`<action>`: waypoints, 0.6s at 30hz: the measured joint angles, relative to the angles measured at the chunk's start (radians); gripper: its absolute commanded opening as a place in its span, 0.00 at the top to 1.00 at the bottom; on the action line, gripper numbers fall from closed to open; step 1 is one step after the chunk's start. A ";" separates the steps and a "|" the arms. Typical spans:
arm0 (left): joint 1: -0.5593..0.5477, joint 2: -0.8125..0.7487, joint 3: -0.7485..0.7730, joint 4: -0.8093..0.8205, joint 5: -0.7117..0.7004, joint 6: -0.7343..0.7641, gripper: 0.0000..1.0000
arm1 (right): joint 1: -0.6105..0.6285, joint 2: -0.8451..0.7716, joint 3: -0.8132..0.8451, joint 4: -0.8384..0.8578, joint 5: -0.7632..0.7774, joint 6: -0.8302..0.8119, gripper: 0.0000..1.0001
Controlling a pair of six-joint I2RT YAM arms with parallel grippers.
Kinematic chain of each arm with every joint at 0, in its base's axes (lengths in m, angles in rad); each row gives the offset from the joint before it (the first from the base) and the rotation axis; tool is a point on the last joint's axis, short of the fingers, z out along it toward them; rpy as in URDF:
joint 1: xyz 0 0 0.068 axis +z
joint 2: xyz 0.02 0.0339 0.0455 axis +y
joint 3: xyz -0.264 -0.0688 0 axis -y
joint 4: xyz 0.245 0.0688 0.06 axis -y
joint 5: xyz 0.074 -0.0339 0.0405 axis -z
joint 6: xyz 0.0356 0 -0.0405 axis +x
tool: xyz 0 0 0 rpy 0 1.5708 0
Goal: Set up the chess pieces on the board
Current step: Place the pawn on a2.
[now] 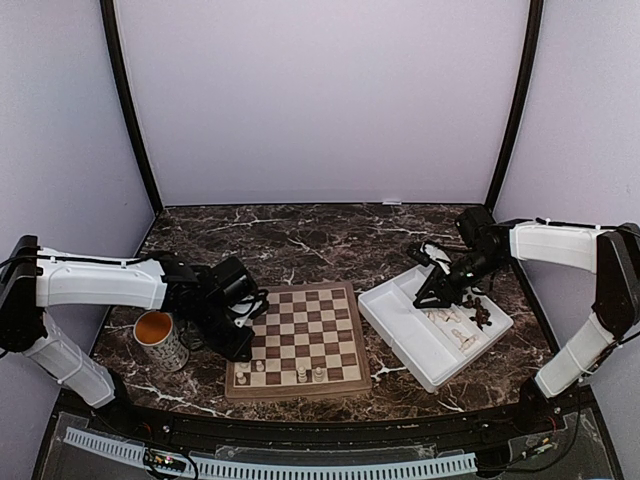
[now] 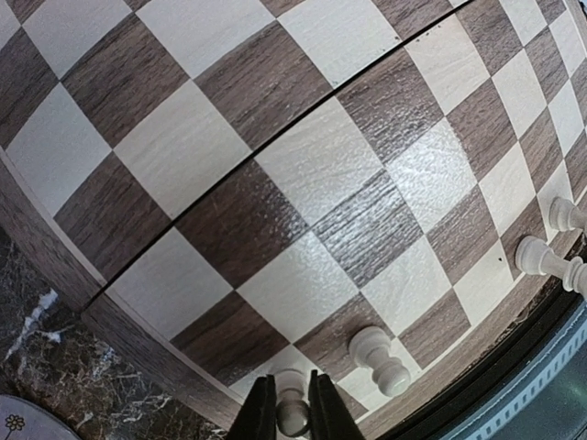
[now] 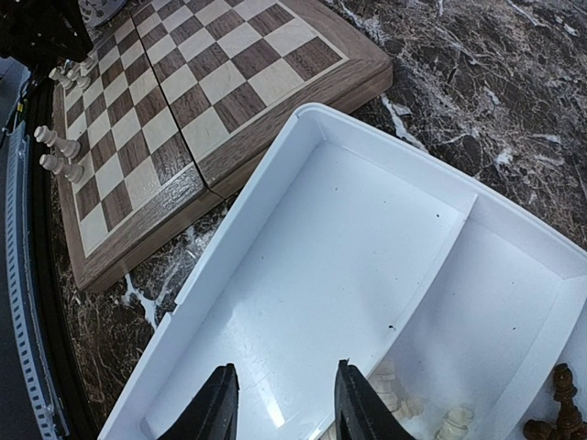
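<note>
Now pinching a pale pawn (image 2: 290, 383) between left fingers (image 2: 260, 414), low over board (image 2: 303, 165) edge squares for placing; right fingers (image 3: 213, 403) spread above tray (image 3: 303, 293), ready for picking.

A dark brown marble table (image 1: 300, 235) veined with white carries a patterned mug (image 1: 160, 341) with an orange inside near its left edge. A white plastic tray (image 1: 398, 318) with several compartments lies at an angle on the right side, well apart from the mug.

Mug (image 1: 160, 340), board (image 1: 310, 320), tray (image 1: 400, 318), left to right
</note>
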 measured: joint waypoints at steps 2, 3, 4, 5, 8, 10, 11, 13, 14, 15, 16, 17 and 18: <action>-0.004 0.001 0.000 -0.002 0.006 0.003 0.78 | 0.000 0.000 0.000 0.000 0.000 0.000 0.62; -0.006 0.002 0.000 -0.003 0.008 0.003 0.77 | 0.000 0.000 0.000 0.000 0.000 0.000 0.62; -0.008 0.002 0.000 -0.006 0.009 0.004 0.75 | 0.000 0.000 0.000 0.000 0.000 0.000 0.62; -0.008 0.002 0.000 -0.008 0.009 0.004 0.73 | 0.000 0.000 0.000 0.000 0.000 0.000 0.62; -0.011 0.002 0.000 -0.017 0.005 0.005 0.69 | 0.000 0.000 0.000 0.000 0.000 0.000 0.62; -0.011 0.002 0.007 -0.034 -0.005 0.006 0.66 | 0.000 0.000 0.000 0.000 0.000 0.000 0.62; -0.011 0.002 0.016 -0.045 -0.015 0.008 0.65 | 0.000 0.000 0.000 0.000 0.000 0.000 0.62; -0.011 0.002 0.045 -0.071 -0.039 0.014 0.64 | 0.000 0.000 0.001 -0.001 0.000 0.000 0.63; -0.011 0.002 0.064 -0.085 -0.055 0.018 0.63 | 0.000 0.000 0.002 -0.002 0.003 0.001 0.64; -0.011 0.002 0.089 -0.102 -0.072 0.023 0.63 | 0.000 -0.001 0.003 -0.001 0.010 0.004 0.64; -0.011 0.002 0.113 -0.118 -0.092 0.029 0.63 | -0.003 -0.003 0.004 0.000 0.025 0.005 0.65; -0.011 0.002 0.145 -0.132 -0.114 0.039 0.63 | -0.009 -0.006 0.004 0.000 0.038 0.009 0.66; -0.011 0.001 0.181 -0.143 -0.138 0.048 0.63 | -0.016 -0.011 0.004 -0.001 0.053 0.011 0.67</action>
